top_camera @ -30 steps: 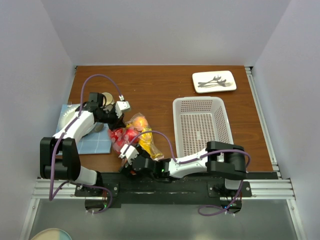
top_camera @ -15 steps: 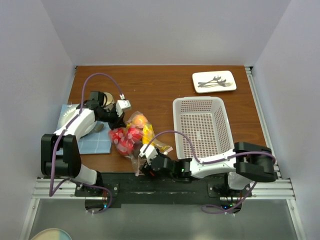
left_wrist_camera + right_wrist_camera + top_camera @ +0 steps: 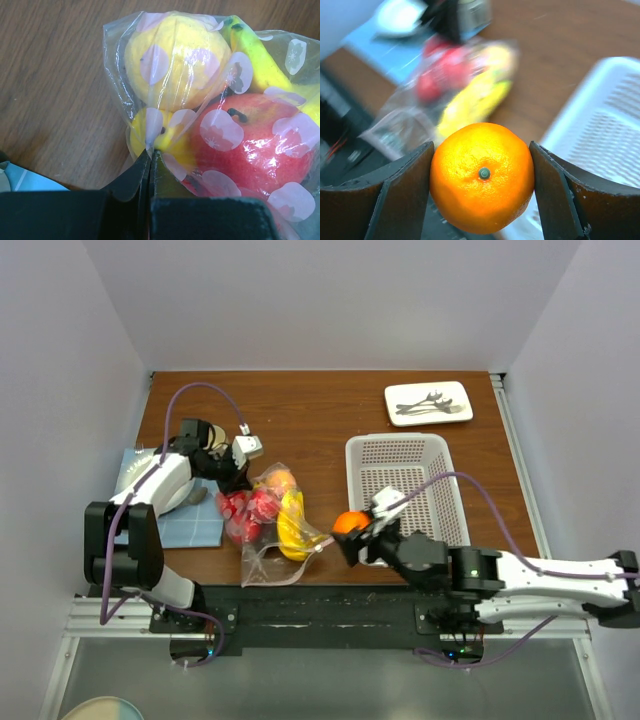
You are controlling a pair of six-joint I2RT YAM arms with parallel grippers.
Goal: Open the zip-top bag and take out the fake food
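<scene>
Orange (image 3: 482, 177) is out of the bag and locked in your right end effector (image 3: 353, 532). The fingers (image 3: 395, 197) stand fairly wide, pressed on either side of the fruit, stem dot facing the wrist camera. From above, you're holding it off the bench (image 3: 320, 420), just beside the near left corner of the basket (image 3: 452, 490), between basket and bag (image 3: 268, 525).

Over on the other side, your left end effector (image 3: 232, 480) is shut tight. In the wrist view the two black fingers (image 3: 135, 180) meet with no gap, and a fold of the bag's clear, spotted plastic is pinched between their tips. That grip is at the bag's far left corner.

The bag lies on the bench left of centre, close to the near edge, its loose clear end splayed toward you. Inside it, the left wrist view gives you a lumpy yellow fruit (image 3: 172, 60) at the top, a banana (image 3: 255, 55) to its right, a red apple (image 3: 250, 135) below, and a small yellow piece (image 3: 160, 135) right at the fingertips. From above, the banana runs toward the near edge, with red pieces to its left.

A blue cloth (image 3: 195, 525) lies left of the bag, under your left arm. A white plate (image 3: 405, 395) with cutlery (image 3: 430, 405) sits at the far right, well apart from everything.
</scene>
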